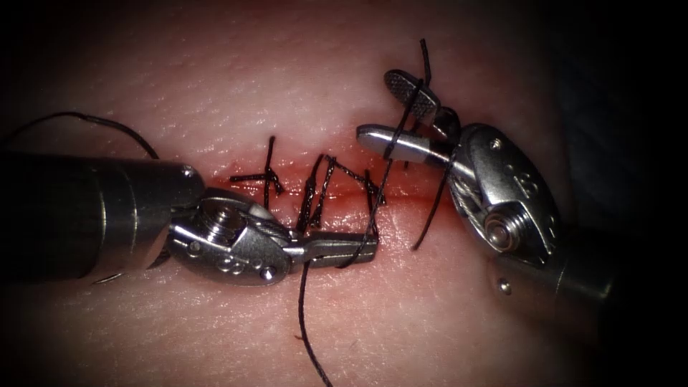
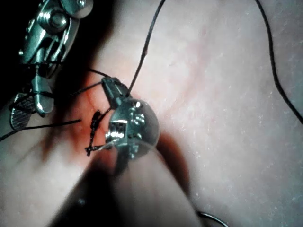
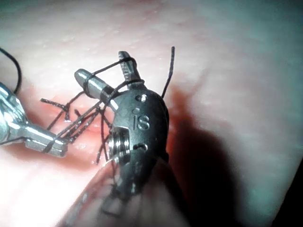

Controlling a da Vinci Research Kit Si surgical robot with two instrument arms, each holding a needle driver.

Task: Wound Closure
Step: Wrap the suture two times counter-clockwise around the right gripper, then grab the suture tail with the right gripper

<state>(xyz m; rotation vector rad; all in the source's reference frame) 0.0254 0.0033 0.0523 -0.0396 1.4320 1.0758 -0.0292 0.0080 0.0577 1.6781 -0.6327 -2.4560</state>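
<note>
Your thread (image 1: 390,154) ran across the cut (image 1: 344,195) in the tissue (image 1: 287,86), from your left end effector (image 1: 358,247), whose jaws were together and clamped on it just below the cut, up to your right end effector (image 1: 390,107). That one stood with jaws apart, thread draped over both. Dark stitches (image 1: 319,186) crossed the cut, edged with red fluid (image 1: 337,201). I couldn't make out the needle.

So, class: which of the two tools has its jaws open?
The right tool: its jaws are spread, thread draped across them. The left tool is shut on thread.
</note>
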